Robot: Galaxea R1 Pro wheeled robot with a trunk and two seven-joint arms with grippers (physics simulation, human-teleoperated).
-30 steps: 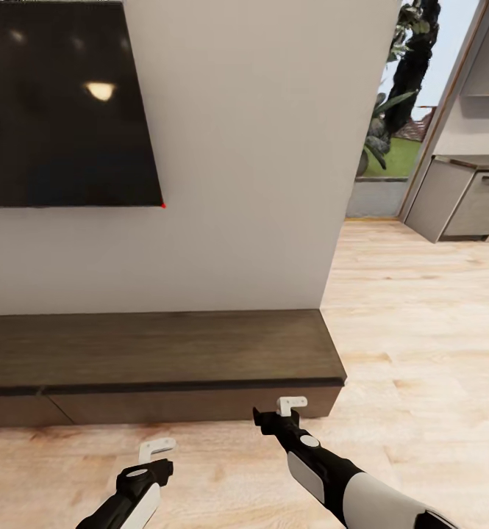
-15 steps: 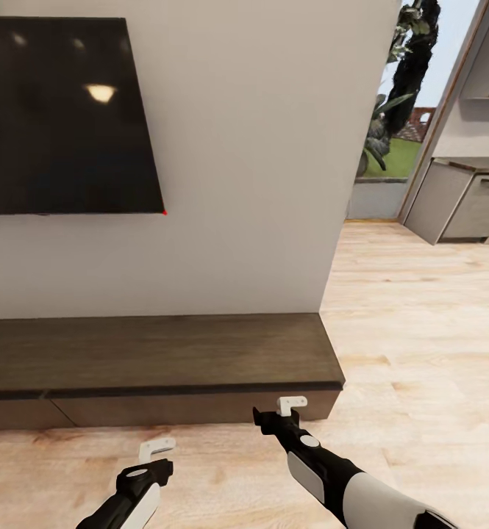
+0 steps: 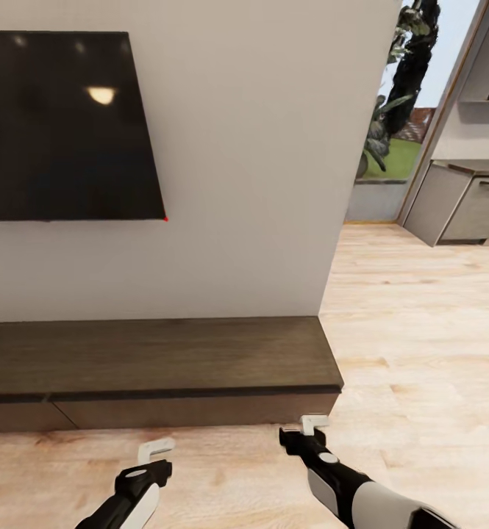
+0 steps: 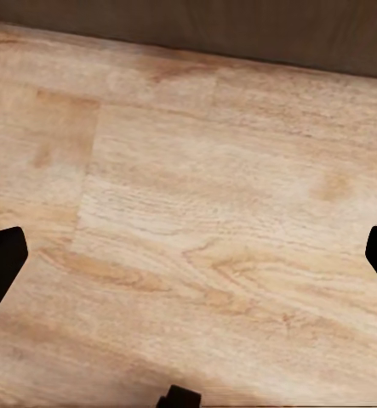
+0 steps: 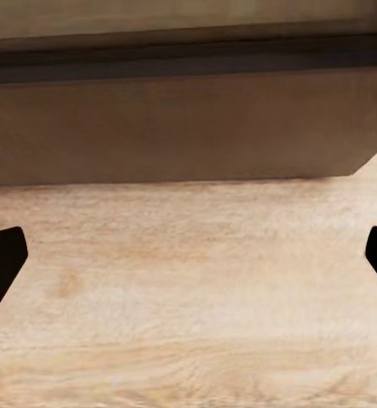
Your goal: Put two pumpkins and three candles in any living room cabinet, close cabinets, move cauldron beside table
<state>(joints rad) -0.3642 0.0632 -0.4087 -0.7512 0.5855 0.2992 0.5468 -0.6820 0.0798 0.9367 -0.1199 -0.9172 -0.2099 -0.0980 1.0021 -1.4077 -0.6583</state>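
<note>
The long low dark brown cabinet (image 3: pixel 156 360) runs along the white wall, its drawer fronts shut flush. The same cabinet's front (image 5: pixel 179 127) lies just ahead of my right gripper (image 5: pixel 188 259), which is open and empty. In the head view the right gripper (image 3: pixel 314 424) hovers over the floor just before the cabinet's right end. My left gripper (image 3: pixel 156 448) hangs further back over the floor, open and empty (image 4: pixel 188 259), with the cabinet's base (image 4: pixel 239 30) at the far edge. The pumpkins, candles, cauldron and table are out of view.
A black TV screen (image 3: pixel 60 125) hangs on the wall above the cabinet. Light wooden floor (image 3: pixel 413 345) stretches to the right toward grey kitchen cabinets (image 3: pixel 465 206) and a window with plants (image 3: pixel 395 110).
The view has tilted up a little, so the TV and cabinet sit lower in the picture. My right gripper has drawn back from the cabinet front and to the right. The left arm holds still.
</note>
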